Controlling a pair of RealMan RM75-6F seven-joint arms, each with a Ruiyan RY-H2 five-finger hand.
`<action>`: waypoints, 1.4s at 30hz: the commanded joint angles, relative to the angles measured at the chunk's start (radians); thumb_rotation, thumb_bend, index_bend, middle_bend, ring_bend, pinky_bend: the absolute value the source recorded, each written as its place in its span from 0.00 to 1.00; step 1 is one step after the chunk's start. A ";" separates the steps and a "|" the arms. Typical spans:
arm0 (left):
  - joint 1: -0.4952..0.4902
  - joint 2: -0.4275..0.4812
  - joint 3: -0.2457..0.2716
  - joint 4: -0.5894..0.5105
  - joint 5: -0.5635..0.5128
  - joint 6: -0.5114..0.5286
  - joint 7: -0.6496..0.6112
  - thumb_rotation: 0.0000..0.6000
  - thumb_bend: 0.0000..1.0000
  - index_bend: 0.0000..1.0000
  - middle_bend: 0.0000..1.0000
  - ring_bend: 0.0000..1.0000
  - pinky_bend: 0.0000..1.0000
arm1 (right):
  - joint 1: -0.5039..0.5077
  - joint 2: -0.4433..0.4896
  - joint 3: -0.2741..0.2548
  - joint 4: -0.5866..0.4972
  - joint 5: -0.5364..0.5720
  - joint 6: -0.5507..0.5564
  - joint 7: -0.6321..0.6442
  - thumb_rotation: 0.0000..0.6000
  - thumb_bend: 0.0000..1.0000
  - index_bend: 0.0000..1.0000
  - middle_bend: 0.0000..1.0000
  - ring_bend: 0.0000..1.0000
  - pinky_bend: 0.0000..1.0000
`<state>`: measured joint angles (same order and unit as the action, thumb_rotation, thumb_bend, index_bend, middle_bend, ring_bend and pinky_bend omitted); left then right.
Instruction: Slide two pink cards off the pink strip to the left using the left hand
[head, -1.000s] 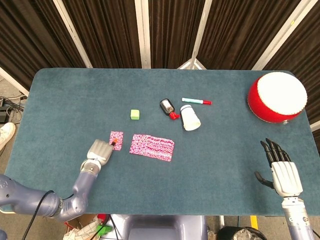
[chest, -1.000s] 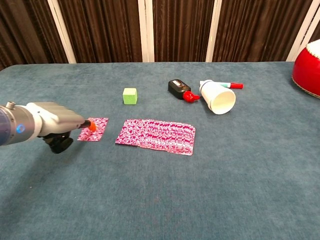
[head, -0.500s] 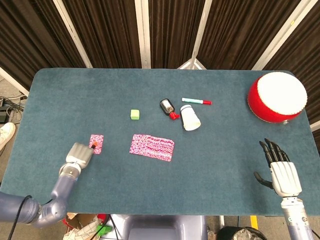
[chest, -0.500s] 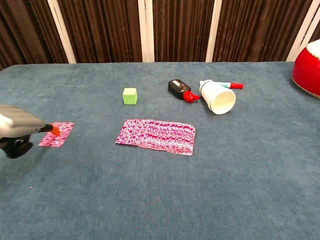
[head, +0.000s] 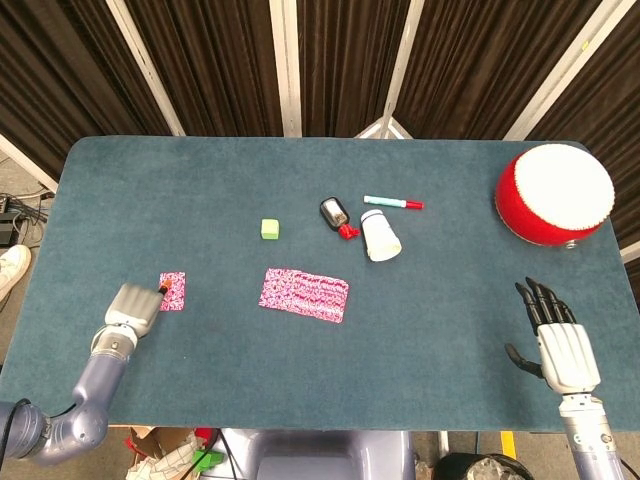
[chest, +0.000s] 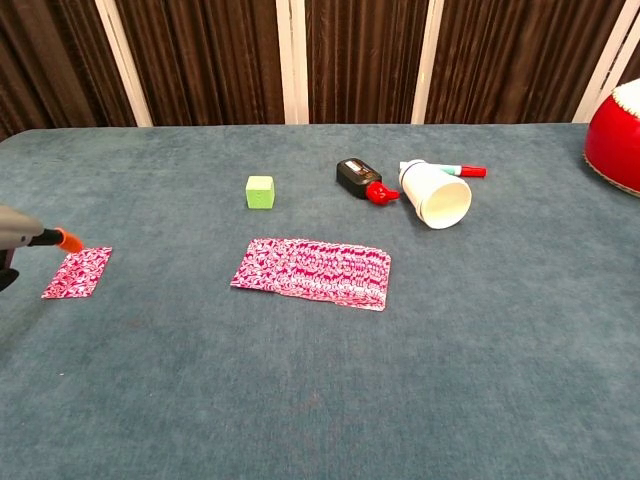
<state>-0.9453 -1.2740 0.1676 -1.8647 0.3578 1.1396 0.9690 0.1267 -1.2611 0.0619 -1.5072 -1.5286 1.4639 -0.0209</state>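
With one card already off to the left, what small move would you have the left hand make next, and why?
Probably keep the left hand off the card and bring it right to the strip: that card lies well clear, and a second must come off.

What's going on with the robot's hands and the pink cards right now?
Left hand fingertip is just above one pink card, well left of the pink strip. Right hand open, idle. Path clear.

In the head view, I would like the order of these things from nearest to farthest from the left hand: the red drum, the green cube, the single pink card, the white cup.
From the left hand:
1. Single pink card, right beside its fingertip.
2. Green cube, farther up the table and to the right.
3. White cup, lying on its side near the middle.
4. Red drum, at the far right edge.
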 joint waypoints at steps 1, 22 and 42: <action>0.004 0.021 -0.023 -0.033 0.053 0.007 -0.027 1.00 0.89 0.07 0.83 0.75 0.68 | 0.000 0.000 0.001 0.001 0.002 0.000 0.001 1.00 0.28 0.02 0.05 0.08 0.19; -0.135 -0.190 -0.154 0.037 0.057 -0.044 0.084 1.00 0.89 0.06 0.83 0.75 0.68 | 0.001 -0.001 0.005 0.013 0.013 -0.006 0.014 1.00 0.28 0.02 0.05 0.08 0.19; -0.203 -0.345 -0.162 0.169 -0.046 -0.057 0.150 1.00 0.89 0.06 0.83 0.75 0.68 | -0.001 0.004 0.010 0.016 0.021 -0.004 0.031 1.00 0.28 0.02 0.05 0.08 0.19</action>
<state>-1.1450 -1.6142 0.0015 -1.7014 0.3173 1.0765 1.1122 0.1262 -1.2577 0.0716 -1.4912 -1.5079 1.4599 0.0101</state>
